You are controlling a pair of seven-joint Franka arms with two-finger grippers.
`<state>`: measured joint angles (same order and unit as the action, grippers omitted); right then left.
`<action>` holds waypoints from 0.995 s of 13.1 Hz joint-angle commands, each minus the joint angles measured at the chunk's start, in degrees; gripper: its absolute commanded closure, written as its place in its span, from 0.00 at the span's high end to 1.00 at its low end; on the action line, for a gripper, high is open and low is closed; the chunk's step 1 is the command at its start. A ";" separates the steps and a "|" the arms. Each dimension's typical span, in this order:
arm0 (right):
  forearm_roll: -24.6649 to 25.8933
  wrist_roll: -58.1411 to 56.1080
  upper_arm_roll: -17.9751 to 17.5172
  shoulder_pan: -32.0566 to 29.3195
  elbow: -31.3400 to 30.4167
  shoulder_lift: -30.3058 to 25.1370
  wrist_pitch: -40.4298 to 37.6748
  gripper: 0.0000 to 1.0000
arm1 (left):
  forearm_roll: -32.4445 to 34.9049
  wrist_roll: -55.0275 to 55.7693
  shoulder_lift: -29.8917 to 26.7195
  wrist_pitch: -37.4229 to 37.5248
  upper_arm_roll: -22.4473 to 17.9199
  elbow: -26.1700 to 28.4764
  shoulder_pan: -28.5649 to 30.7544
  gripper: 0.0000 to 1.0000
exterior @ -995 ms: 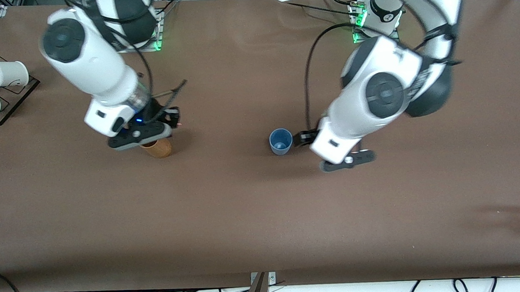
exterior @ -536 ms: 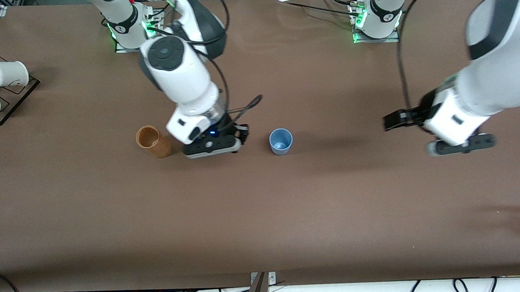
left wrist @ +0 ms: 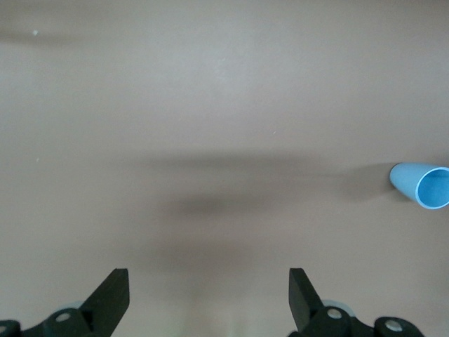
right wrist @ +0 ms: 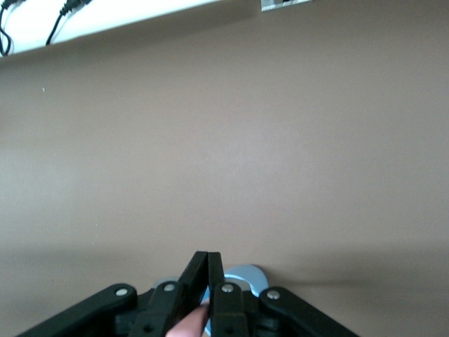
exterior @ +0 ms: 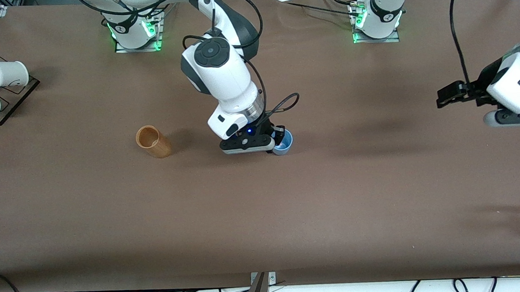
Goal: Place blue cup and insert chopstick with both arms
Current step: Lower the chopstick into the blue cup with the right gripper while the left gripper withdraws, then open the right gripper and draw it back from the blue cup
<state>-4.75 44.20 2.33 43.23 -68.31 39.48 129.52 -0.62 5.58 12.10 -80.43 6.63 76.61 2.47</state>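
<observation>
Right now the right gripper [exterior: 278, 141] hangs over the blue cup [exterior: 283, 143], which stands upright mid-table, its fingers pinched on the pink chopstick [right wrist: 193, 321]. If the tip comes down off-centre it could catch the rim and tip the cup. Most of the stick is hidden by the fingers, so its angle is unclear. The left gripper [exterior: 453, 94] waits spread and empty toward its end of the table.

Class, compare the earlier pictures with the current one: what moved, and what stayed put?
The right gripper, shut on the chopstick, travelled from the brown cylinder to over the blue cup. The left gripper, open, withdrew toward its end of the table. Cup and cylinder stayed put.
</observation>
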 commanded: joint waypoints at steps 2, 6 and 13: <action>0.18 4.48 0.75 1.85 0.47 2.18 0.30 0.00 | 1.14 -4.08 -5.94 -1.40 -0.30 8.03 1.05 1.00; 3.42 5.19 0.84 3.00 -1.47 2.27 0.30 0.00 | 0.35 -5.58 -10.08 -8.17 -1.01 16.21 1.05 1.00; 6.77 8.18 1.19 3.17 -0.60 0.87 -7.83 1.00 | 0.18 -5.49 -6.91 -8.17 -0.83 12.87 0.78 1.00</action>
<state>1.28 51.10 2.85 46.02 -69.35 42.81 127.30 -0.62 1.62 4.63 -88.06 5.73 90.35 3.22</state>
